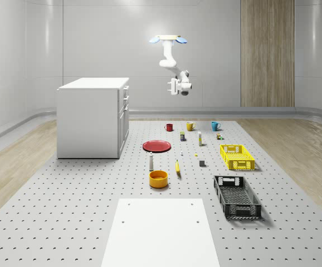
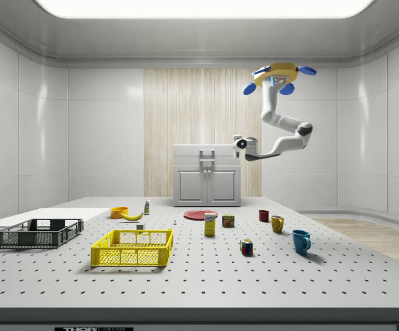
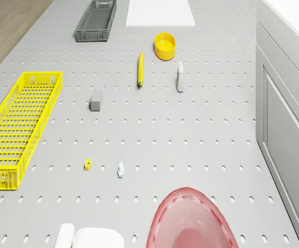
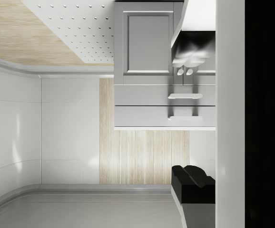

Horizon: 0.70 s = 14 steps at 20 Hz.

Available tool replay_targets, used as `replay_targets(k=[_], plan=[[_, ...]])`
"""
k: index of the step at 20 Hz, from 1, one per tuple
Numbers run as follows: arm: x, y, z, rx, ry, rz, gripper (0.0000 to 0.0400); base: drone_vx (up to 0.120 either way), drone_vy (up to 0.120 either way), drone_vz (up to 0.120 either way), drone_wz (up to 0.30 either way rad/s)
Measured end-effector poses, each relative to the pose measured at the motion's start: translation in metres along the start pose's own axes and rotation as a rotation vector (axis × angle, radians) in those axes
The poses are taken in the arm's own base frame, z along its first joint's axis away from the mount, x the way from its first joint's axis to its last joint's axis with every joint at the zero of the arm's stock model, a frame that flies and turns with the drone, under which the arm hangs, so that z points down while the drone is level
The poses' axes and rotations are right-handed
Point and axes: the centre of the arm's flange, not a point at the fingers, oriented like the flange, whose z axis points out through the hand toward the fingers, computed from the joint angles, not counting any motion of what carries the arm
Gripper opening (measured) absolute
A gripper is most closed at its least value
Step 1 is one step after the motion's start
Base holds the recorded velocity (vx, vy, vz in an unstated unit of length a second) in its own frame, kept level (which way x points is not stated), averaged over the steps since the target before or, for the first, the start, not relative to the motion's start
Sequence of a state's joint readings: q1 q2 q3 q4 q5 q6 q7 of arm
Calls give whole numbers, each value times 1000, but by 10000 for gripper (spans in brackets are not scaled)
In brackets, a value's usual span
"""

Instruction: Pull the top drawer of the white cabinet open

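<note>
Top drawer [image 4: 163, 116] looks shut, I think; drone [image 1: 169, 39] hovers beside white cabinet [image 1: 91, 119], gripper [image 1: 173, 88] well apart, finger state unclear.

Three mugs [image 1: 169, 127] [image 1: 190, 126] [image 1: 215, 125], two crates [image 1: 237, 157] [image 1: 237, 197], one cabinet [image 1: 91, 118], plate [image 1: 157, 146], bowl [image 1: 158, 178], banana [image 1: 177, 167].

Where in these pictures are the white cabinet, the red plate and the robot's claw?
white cabinet [image 1: 88, 125]: whole-scene view, on its blank side wall.
red plate [image 1: 157, 146]: whole-scene view, on the plate's middle.
claw [image 2: 236, 143]: side view, at the fingertips, in the air before the cabinet's top.
</note>
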State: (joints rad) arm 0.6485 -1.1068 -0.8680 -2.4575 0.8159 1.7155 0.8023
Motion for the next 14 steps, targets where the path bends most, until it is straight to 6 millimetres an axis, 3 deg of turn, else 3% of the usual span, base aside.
replay_targets(k=[4,14], plan=[[0,0,0,0,0,0,305,120,-80,0,0],[0,0,0,0,0,0,305,112,0,0,0]])
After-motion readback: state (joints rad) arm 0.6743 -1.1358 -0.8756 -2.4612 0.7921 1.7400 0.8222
